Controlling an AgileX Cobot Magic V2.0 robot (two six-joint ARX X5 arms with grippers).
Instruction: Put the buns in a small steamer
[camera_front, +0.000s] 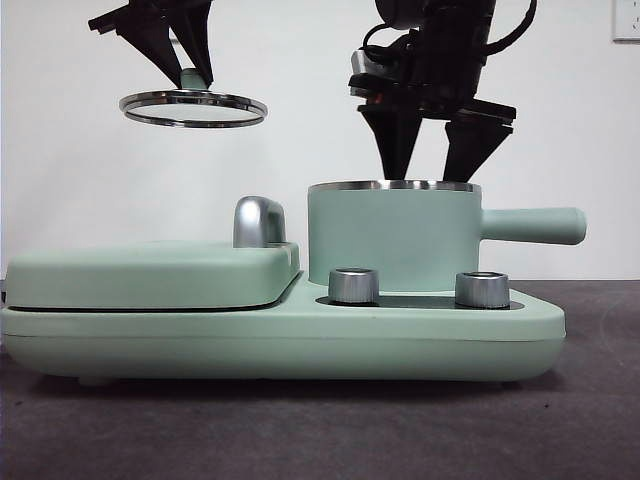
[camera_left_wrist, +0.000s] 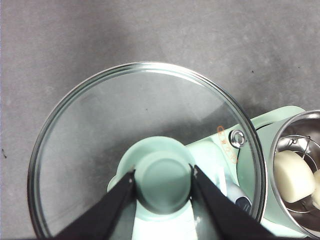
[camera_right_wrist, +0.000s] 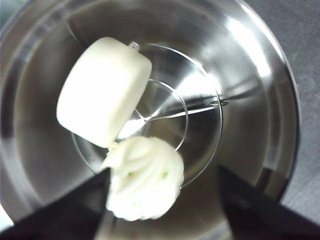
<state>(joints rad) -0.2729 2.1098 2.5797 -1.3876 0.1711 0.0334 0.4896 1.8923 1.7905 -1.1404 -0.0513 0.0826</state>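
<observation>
Both buns lie inside the small steamer on its wire rack: the smooth loaf-shaped bun touches the ribbed bun with green dots. The right gripper reaches into the pot, below its steel rim, its jaws spread wide and holding nothing. The left gripper is clamped on the green knob of the glass lid, holding it in the air above the flat griddle, well apart from the steamer
</observation>
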